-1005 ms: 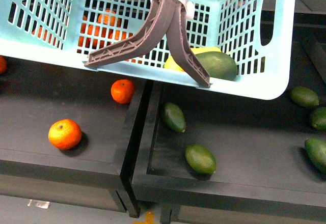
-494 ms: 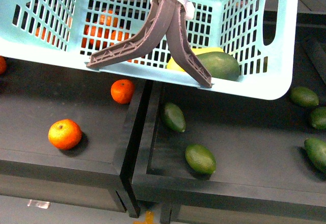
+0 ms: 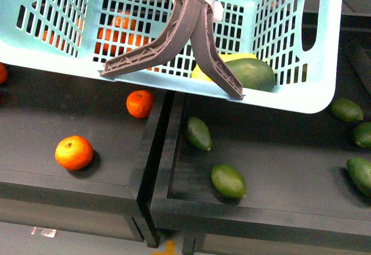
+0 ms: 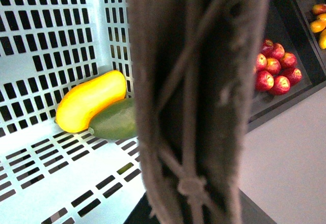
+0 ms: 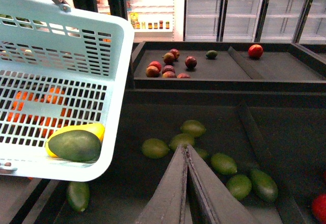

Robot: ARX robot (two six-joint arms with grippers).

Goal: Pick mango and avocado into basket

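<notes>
Mango [image 4: 89, 107] and avocado [image 4: 114, 124] both inside basket [image 3: 301, 95].
They touch in one basket corner; right claw [image 5: 184, 150] pressed together, empty; left claw state: cannot tell.

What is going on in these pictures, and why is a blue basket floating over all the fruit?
These come from three cameras on a robot with two arms. One camera sits on its body and looks ahead. There you see the basket held up in the air by its brown handles, above dark shelves with oranges and green fruits.

The second camera rides on the left wrist. The blurry brown thing filling it is the handle, very close up, so I cannot see the left gripper itself. Behind it, inside the basket, lie the yellow mango and the dark green avocado, touching each other.

The third camera rides on the right wrist. The right gripper is shut and holds nothing. It sees the basket from the side, plus more green fruits below.

So both fruits are already in the basket.
</notes>
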